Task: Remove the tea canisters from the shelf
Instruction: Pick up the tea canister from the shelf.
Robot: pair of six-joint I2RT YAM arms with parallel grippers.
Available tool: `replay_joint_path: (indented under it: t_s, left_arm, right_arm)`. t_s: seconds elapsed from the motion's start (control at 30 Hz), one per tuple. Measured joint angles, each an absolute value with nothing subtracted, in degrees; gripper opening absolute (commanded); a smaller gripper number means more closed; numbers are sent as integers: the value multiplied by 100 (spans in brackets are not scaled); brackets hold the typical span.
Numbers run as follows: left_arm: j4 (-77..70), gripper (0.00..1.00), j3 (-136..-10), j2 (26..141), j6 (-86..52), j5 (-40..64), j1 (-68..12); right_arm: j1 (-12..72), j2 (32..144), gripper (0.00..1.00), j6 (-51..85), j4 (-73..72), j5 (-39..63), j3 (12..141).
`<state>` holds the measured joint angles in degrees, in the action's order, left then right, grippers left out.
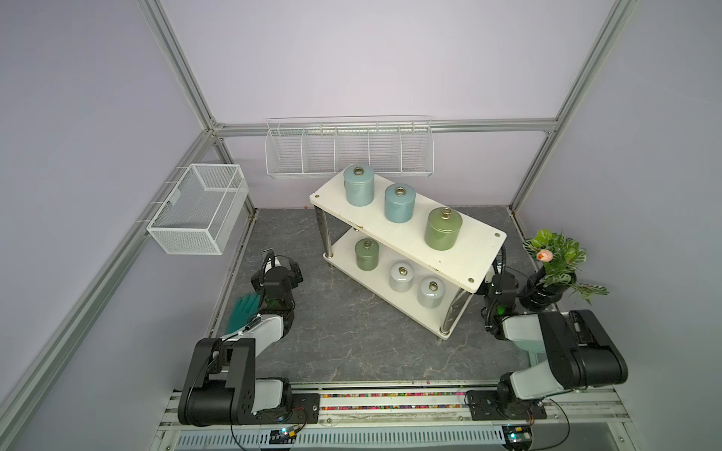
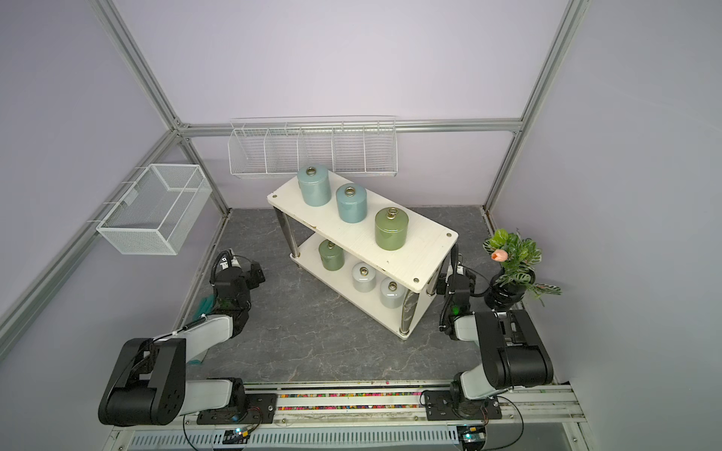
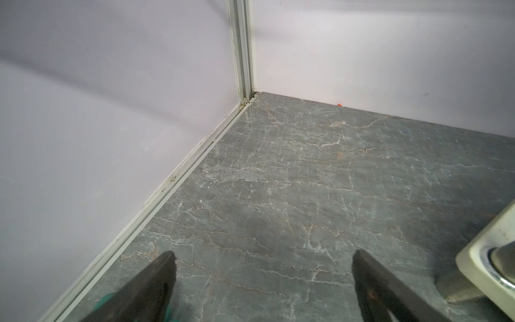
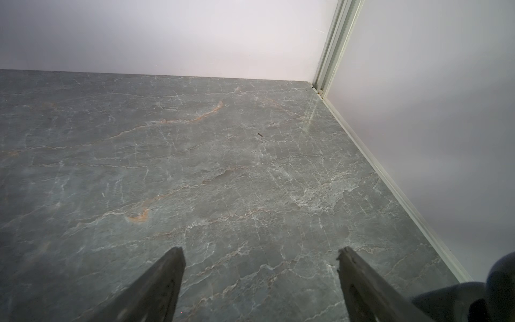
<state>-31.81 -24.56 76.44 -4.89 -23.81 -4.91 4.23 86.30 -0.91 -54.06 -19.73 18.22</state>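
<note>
In both top views a cream-white two-tier shelf (image 1: 410,244) stands at a slant on a grey marbled bench (image 1: 351,336), just right of the frame's centre. All six tea canisters are upright on it, each lid topped with a metal ring.

The upper tier holds three in a row running from upper left to lower right:
- the far blue canister (image 1: 358,185)
- the near blue canister (image 1: 399,203)
- the upper green canister (image 1: 443,229)

The lower tier, partly hidden under the top board, holds the other three:
- the lower green canister (image 1: 367,254)
- the left grey-white canister (image 1: 402,276)
- the right grey-white canister (image 1: 431,292)

The two grey-white ones stand just beside each other.

Two black and white arms reach in from the bottom of the frame. The left arm ends left of the shelf, clearly apart from it. The right arm ends just beside the shelf's lower right end, between it and a black vase (image 1: 541,295) holding a leafy plant with a pink bud.

In the left wrist view the left hand (image 3: 262,258) is released. Its two dark fingers are spread wide over bare bench with nothing between them, and a corner of the shelf's lower board and chrome leg shows nearby. In the right wrist view the right hand (image 4: 260,252) is likewise released and holds nothing.

A white mesh basket (image 1: 199,209) hangs at the left of the frame. A white wire rack (image 1: 349,150) with dividers hangs on the back wall at upper centre.
</note>
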Motion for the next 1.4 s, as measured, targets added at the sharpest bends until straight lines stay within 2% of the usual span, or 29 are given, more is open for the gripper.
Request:
replay_joint_path:
  t_s: [0.47, 0.77, 1.13, 1.4]
  left_arm:
    - [-2644, 100, -2672, 7675, -569, -2174, -489]
    - [-2432, 100, -2744, 7671, -696, -2053, -489]
    - [-1577, 100, -3144, 7419, -1092, -1994, -491]
    - [-1048, 100, -3439, 7231, -1164, -1804, -491]
  right_arm:
    - [392, 8401, 89, -113, -5111, -1879, 1865]
    - [515, 6488, 89, 36, -2703, -2410, 2344]
    - [777, 5140, 89, 1514, 932, -3726, 2993]
    - [821, 4578, 89, 2167, 2532, -4071, 3356]
